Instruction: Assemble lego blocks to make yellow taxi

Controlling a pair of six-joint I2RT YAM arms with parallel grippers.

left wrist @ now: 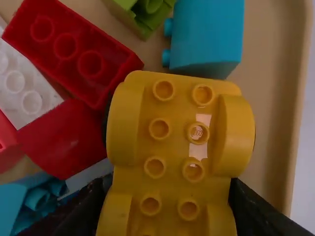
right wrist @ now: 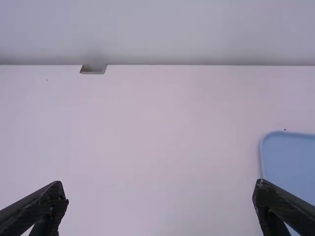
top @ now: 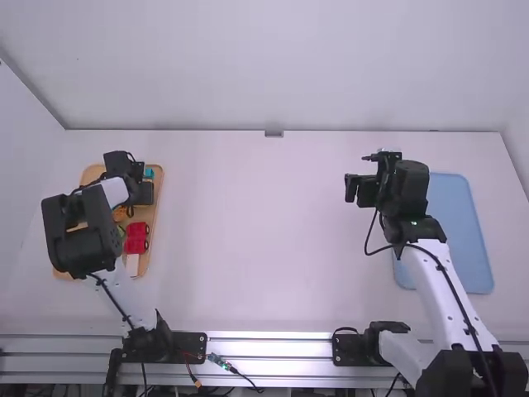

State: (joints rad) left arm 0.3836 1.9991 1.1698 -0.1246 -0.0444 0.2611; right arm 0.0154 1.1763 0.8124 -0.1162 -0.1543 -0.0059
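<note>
Yellow block (left wrist: 174, 140) not yet gripped, the left tool (top: 140, 192) points down over the tray (top: 158, 203).

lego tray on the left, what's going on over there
The left gripper is down at the wooden tray, its fingers closing around a yellow piece with studs along it. Around that piece are red, green and blue blocks. The right gripper is empty and open above the table, near the blue tray.
</note>
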